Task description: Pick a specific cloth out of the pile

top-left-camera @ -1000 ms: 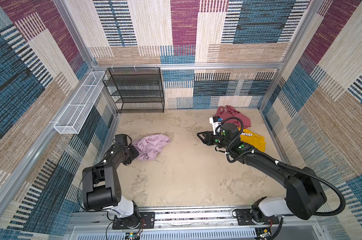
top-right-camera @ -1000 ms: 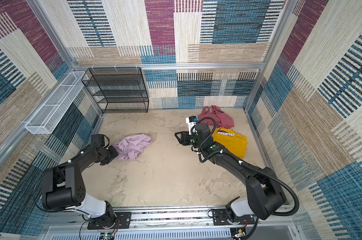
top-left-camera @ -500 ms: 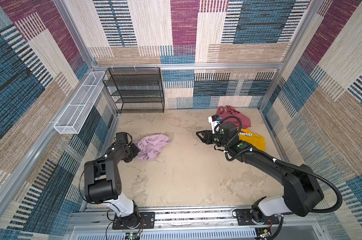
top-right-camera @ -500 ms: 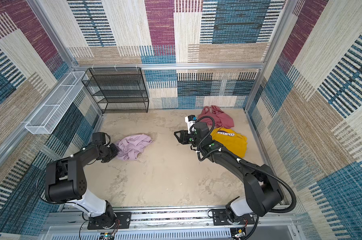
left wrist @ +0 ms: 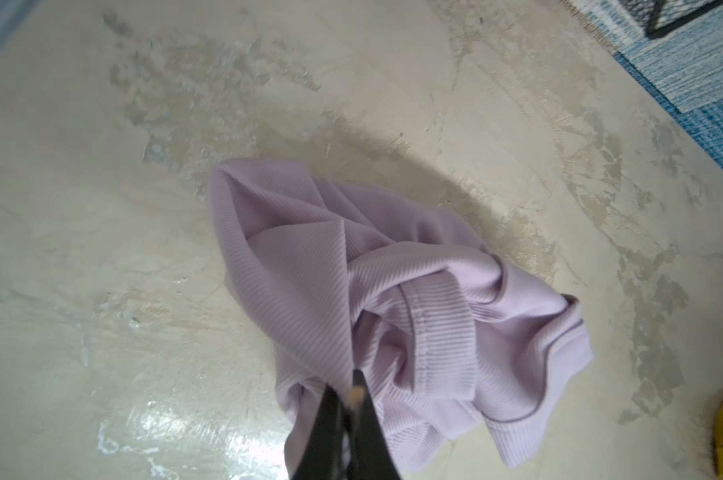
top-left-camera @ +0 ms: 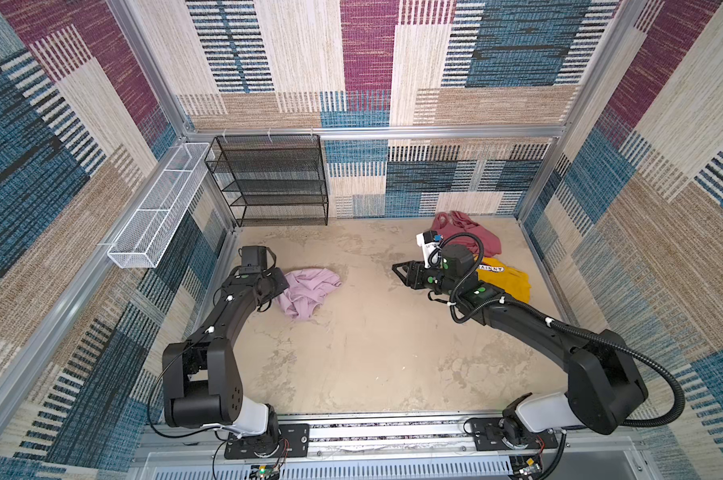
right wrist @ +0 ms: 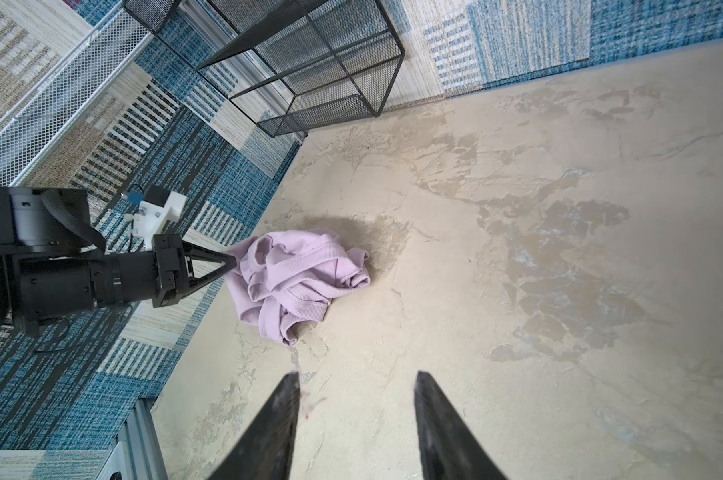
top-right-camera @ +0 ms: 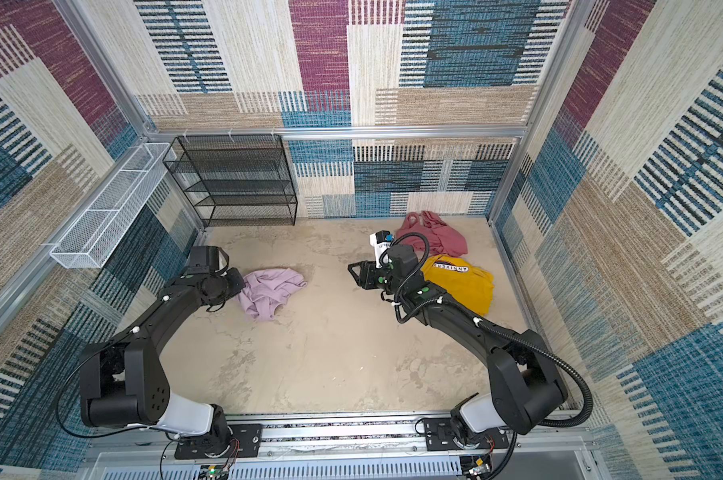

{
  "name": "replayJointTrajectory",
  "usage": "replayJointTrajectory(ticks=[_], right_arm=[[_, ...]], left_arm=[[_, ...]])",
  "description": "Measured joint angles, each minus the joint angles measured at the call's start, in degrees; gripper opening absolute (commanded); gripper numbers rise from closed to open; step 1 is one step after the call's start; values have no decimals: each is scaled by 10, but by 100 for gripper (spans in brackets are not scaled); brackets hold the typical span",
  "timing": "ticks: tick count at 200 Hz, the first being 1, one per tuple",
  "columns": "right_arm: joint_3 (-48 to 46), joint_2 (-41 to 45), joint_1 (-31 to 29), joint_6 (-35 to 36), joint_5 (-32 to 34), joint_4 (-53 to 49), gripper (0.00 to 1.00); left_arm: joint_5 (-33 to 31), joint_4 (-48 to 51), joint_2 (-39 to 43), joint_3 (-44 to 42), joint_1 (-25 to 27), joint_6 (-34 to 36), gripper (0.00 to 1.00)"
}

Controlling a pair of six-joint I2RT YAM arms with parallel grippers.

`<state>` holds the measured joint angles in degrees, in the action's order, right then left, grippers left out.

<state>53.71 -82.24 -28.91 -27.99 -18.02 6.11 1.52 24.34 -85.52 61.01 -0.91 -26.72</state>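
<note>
left gripper (left wrist: 353, 388) pinching the edge of the pale lilac cloth (top-left-camera: 309, 289)

the left gripper's fingers (left wrist: 330, 432) are clamping tight on a ribbed fold at the cloth's left edge, and the cloth is lying crumpled on the beige floor (top-left-camera: 372, 353) at mid-left, nearer than the black mesh rack (top-left-camera: 276, 183). the right gripper (right wrist: 355, 376) is hovering over bare floor right of centre, its fingers (right wrist: 276, 424) spread apart and gripping nothing. at far right the dusty-rose garment (top-left-camera: 465, 232) and the mustard-yellow shirt (top-left-camera: 505, 284) are sitting side by side, well apart from the cloth.
</note>
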Motion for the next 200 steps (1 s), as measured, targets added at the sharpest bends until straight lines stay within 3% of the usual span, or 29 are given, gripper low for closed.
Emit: replayJointTrajectory(ticks=[42, 115, 190, 200], right_arm=[[-12, 5, 0, 0, 0, 4, 48], [-29, 19, 0, 0, 0, 5, 48], [-35, 28, 0, 0, 1, 9, 48], [-35, 29, 0, 0, 1, 9, 48]], left_arm=[[-38, 33, -47, 91, 78, 32, 0], [-55, 70, -212, 237, 188, 91, 0], [-78, 94, -259, 220, 209, 104, 0], [-86, 94, -256, 215, 209, 104, 10]])
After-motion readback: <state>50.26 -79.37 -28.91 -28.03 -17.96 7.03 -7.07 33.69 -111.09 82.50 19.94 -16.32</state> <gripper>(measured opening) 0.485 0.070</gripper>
